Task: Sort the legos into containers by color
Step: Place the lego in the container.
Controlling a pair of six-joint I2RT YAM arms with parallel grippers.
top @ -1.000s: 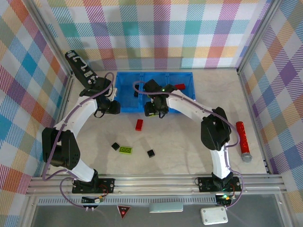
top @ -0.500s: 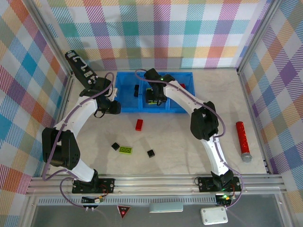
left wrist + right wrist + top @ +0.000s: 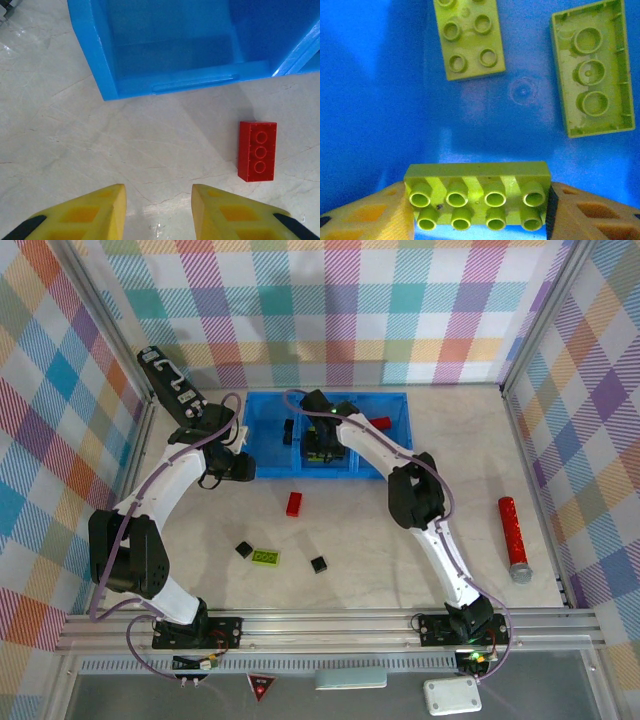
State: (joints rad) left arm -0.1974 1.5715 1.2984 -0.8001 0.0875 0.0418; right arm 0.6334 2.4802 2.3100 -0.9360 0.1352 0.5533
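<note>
Top external view has the right gripper (image 3: 322, 447) down in the middle compartment of the blue bin (image 3: 262, 400), its fingers too small from up there to read. The right wrist view settles it: the yellow fingers (image 3: 367, 217) are clamped on the ends of a four-by-two lime brick (image 3: 477, 194), studs facing the camera, with a studs-up lime brick (image 3: 468, 37) and an overturned lime brick (image 3: 592, 67) lying on the blue floor beyond. The left gripper (image 3: 240, 468) sits just off the bin's near left corner. Its wrist view shows the fingers spread with nothing between them, bare table (image 3: 75, 150) below and a red brick (image 3: 257, 151) lying flat near the bin wall. From overhead, a loose lime brick (image 3: 266, 557) lies between one black brick (image 3: 244, 550) and another black brick (image 3: 318, 564), a second red brick (image 3: 380, 423) rests in the right compartment, and a dark bit (image 3: 288, 430) in the left one is probably a black brick too.
</note>
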